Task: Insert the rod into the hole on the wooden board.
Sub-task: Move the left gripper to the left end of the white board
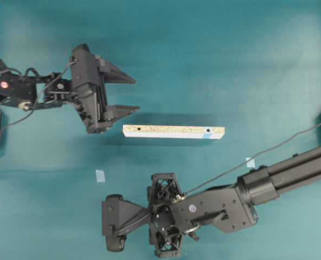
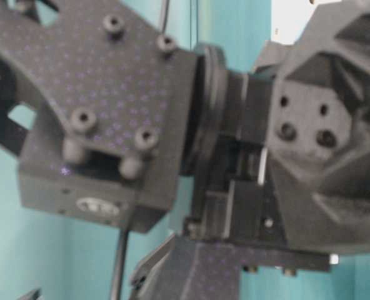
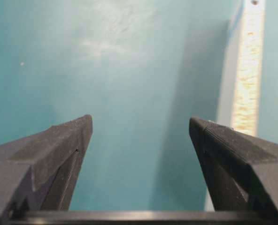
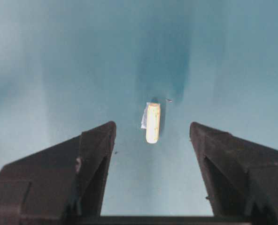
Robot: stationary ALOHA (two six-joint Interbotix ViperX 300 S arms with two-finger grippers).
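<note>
The wooden board (image 1: 173, 131) lies flat on the green table (image 1: 214, 59). The left gripper (image 1: 122, 93) sits by its plain end, jaws wide apart. The right gripper (image 4: 152, 136) is spread wide too, with the rod (image 4: 152, 123) lying just ahead. No writing can be read

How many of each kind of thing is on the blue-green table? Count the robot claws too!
Wooden board: 1
Holes in the board: 2, the hole by the blue patch and the plain-end hole
Rod: 1
Light-blue tape squares: 3, the left square, the right square and the one under the rod
Robot claws: 2, left gripper and right gripper
Total: 9
</note>
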